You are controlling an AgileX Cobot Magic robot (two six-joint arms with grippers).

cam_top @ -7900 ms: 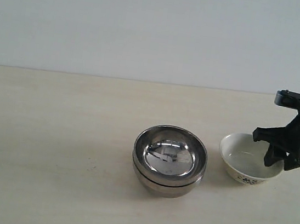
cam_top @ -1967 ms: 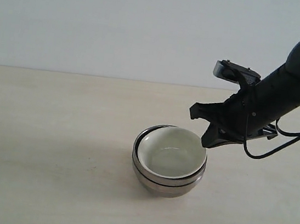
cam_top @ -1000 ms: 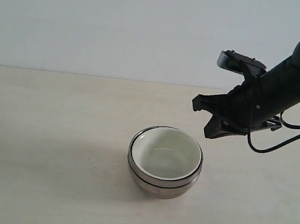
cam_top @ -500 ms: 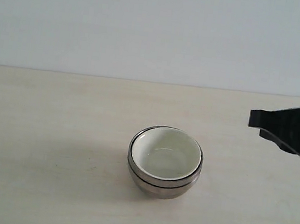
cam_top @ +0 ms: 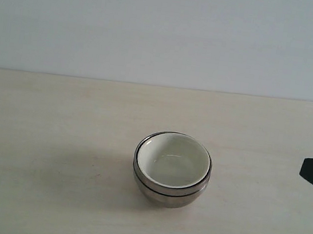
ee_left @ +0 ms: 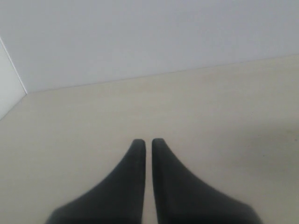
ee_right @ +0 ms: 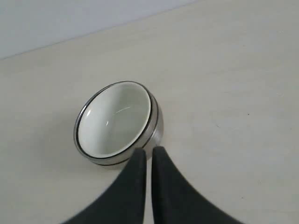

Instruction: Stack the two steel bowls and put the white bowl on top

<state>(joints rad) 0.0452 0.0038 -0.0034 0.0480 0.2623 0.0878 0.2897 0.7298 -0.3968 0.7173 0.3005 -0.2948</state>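
The pale wooden table (cam_top: 50, 137) carries the stacked steel bowls (cam_top: 166, 196), upright near its middle.

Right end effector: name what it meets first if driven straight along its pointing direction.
Probably the side of the outer steel bowl, which has the white bowl nested inside; height is unclear, so it might pass over.

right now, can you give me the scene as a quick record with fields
steel bowls: nested one in the other, upright, near the middle of the table
white bowl: sits inside the steel bowls, upright, empty
left end effector: shut, holding nothing, over bare table
right end effector: shut, holding nothing, apart from the stack; only a dark tip shows at the right edge of the exterior view
task state: stack looks complete
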